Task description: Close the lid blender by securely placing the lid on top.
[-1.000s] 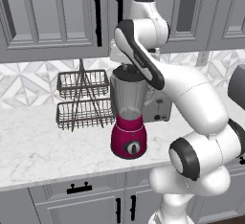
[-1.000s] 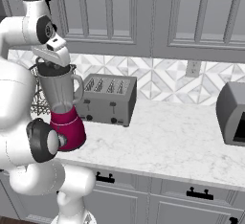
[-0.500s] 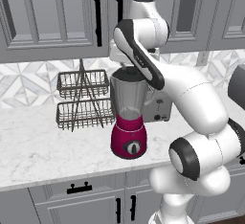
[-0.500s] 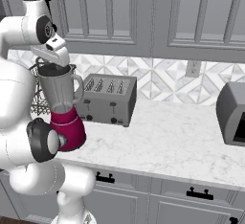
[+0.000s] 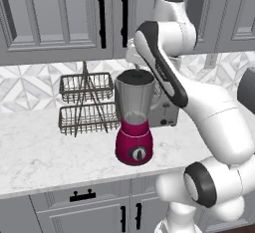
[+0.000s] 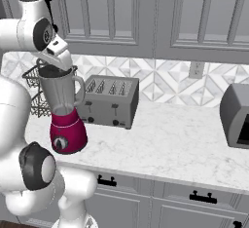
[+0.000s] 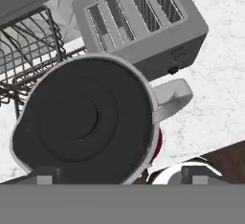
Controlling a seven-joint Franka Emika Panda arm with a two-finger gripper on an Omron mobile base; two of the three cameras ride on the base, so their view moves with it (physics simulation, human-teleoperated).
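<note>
The lid (image 7: 81,122), a flat black disc, light and rigid by its look, sits in the blender (image 5: 133,120) jar's mouth. Your tool (image 7: 117,177) hovers above it, spread, holding nothing. Regrip by its rim, since the raised centre looks slippery.

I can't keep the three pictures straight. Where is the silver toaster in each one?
Left base view: the toaster peeks out right of centre, behind the blender and largely hidden by the white arm.
Right base view: the toaster stands left of centre on the counter, right of the blender.
Hand view: the toaster lies at the top, slots facing the camera, above the lid.
Shared landmark: the blender beside it.
</note>
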